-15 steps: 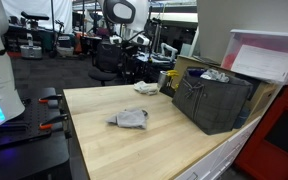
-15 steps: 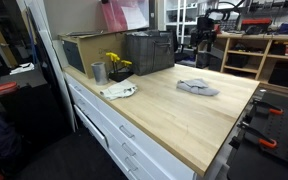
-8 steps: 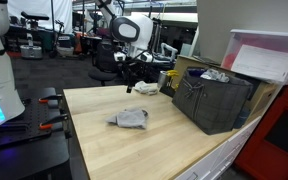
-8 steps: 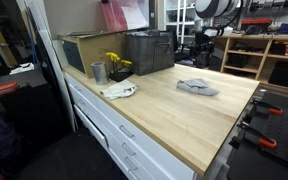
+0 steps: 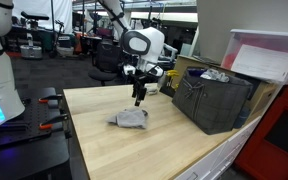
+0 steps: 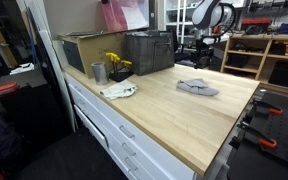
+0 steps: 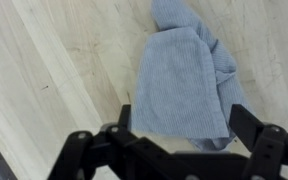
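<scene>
A crumpled grey cloth [image 5: 131, 118] lies on the light wooden table [image 5: 104, 150]; it also shows in an exterior view [image 6: 197, 87] and fills the middle of the wrist view [image 7: 187, 78]. My gripper [image 5: 138, 98] hangs just above the cloth, pointing down. In the wrist view its two black fingers [image 7: 184, 125] stand wide apart on either side of the cloth's near edge, open and empty.
A dark grey crate [image 5: 212, 100] stands at the table's edge, also in an exterior view [image 6: 150, 51]. A white cloth [image 5: 146, 88] lies behind the gripper. A metal cup [image 6: 99, 72] and yellow flowers [image 6: 116, 63] stand near a cardboard box [image 6: 82, 48].
The arm has swung in over the table and come down above the grey cloth. The cloth has not moved.
</scene>
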Controlling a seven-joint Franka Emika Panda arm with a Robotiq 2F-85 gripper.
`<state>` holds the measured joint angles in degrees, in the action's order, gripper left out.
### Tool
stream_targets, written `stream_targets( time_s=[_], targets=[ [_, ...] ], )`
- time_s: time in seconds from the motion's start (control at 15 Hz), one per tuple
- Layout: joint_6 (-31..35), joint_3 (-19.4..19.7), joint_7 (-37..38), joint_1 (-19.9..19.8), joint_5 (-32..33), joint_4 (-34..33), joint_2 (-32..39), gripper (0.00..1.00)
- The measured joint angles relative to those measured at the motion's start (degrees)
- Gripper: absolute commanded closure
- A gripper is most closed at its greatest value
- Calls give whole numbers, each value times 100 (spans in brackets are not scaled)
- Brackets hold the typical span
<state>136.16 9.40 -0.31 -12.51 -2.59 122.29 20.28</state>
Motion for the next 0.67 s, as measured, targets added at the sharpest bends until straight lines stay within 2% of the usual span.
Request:
stream_targets(
  time_s=[0.67],
  targets=[
    [32,-197,-314,-429,-601,-1261,1468,0]
  ],
)
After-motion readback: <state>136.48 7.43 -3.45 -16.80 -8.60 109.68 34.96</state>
